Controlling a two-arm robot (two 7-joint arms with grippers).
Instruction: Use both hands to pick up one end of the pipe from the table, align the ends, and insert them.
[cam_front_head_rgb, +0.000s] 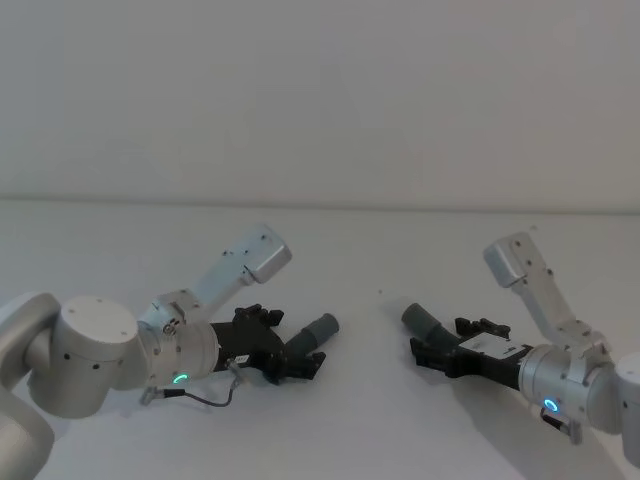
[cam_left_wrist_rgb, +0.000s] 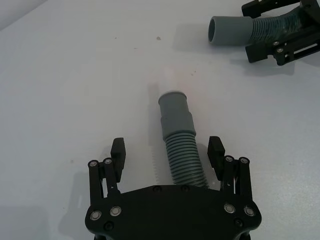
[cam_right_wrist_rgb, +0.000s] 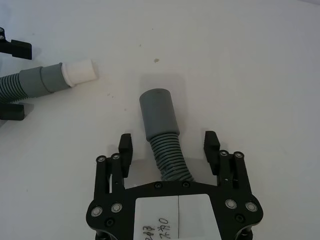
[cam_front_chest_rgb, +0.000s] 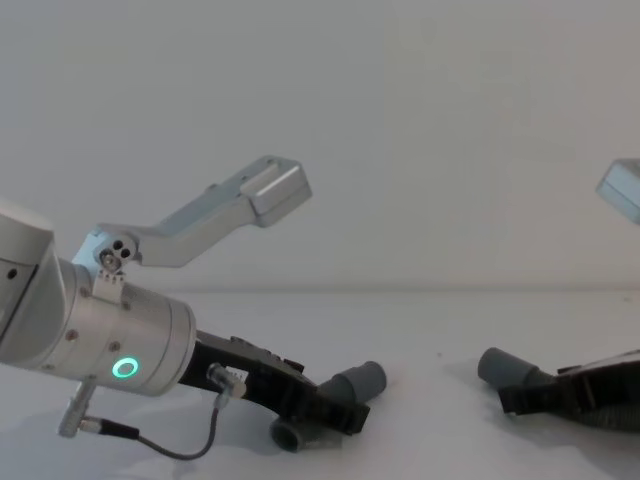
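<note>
Now left hand (cam_left_wrist_rgb: 167, 146) and right hand (cam_right_wrist_rgb: 168, 139) straddle pipe ends (cam_left_wrist_rgb: 174, 102); table (cam_front_head_rgb: 370, 340) open between.

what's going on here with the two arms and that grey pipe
Both grippers are down at the white table, one at each end of the pipe. The left gripper straddles it just behind the collar with the white tip, fingers open. The right gripper straddles it behind the smooth cuff, also open. The two ends face each other but lie apart, not yet joined.
</note>
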